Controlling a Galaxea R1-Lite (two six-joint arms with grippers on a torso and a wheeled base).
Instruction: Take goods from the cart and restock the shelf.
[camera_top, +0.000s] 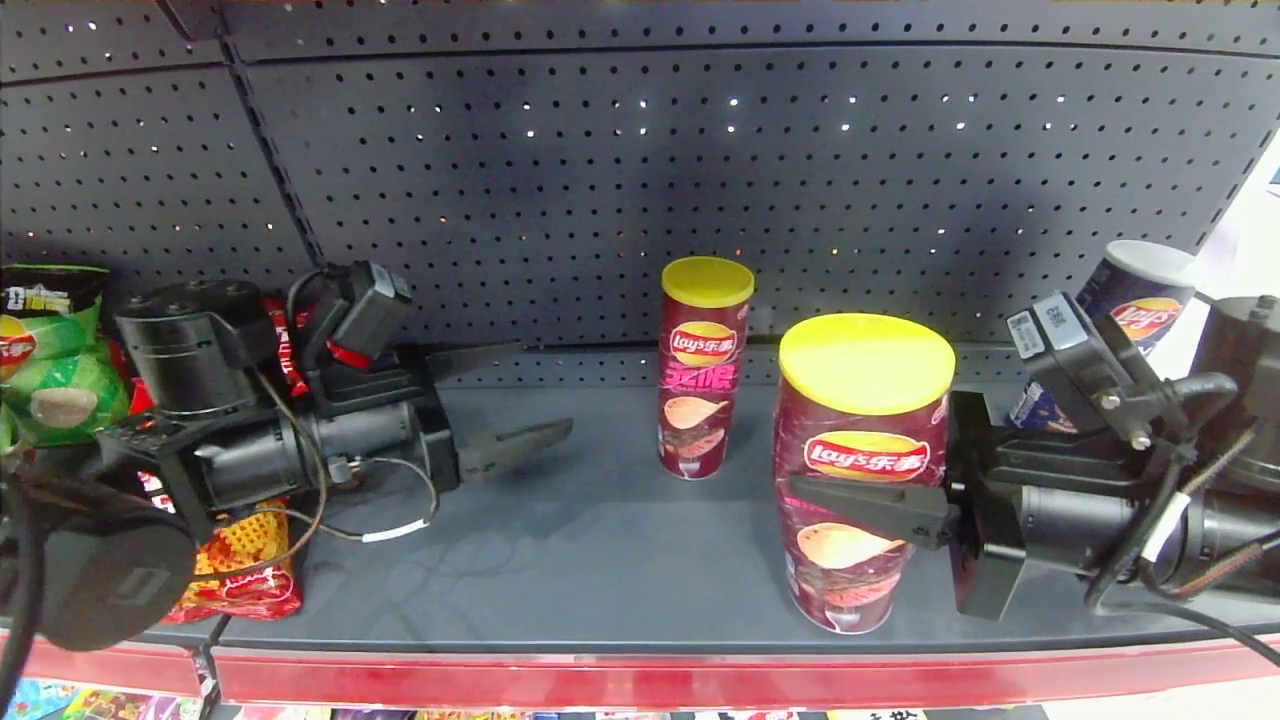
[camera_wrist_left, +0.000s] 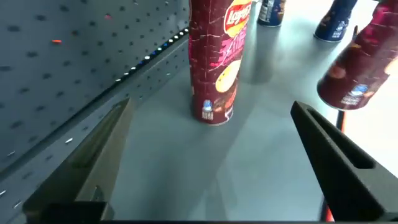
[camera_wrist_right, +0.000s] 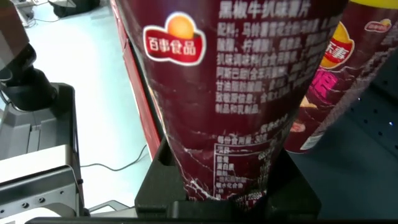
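head view: left tool (camera_top: 545, 388) fingers apart, over shelf (camera_top: 560, 560), beside bags (camera_top: 50, 350). right tool (camera_top: 840, 490) clamped on front can (camera_top: 862, 440), upright near shelf edge. back can (camera_top: 703, 370) stands by rear wall.
left wrist view: back can (camera_wrist_left: 217, 56) ahead of spread fingers (camera_wrist_left: 106, 149).
right wrist view: front can (camera_wrist_right: 230, 93) in grip.

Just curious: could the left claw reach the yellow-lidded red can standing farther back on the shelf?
Probably yes: the open left claw faces that can with only bare shelf between them.
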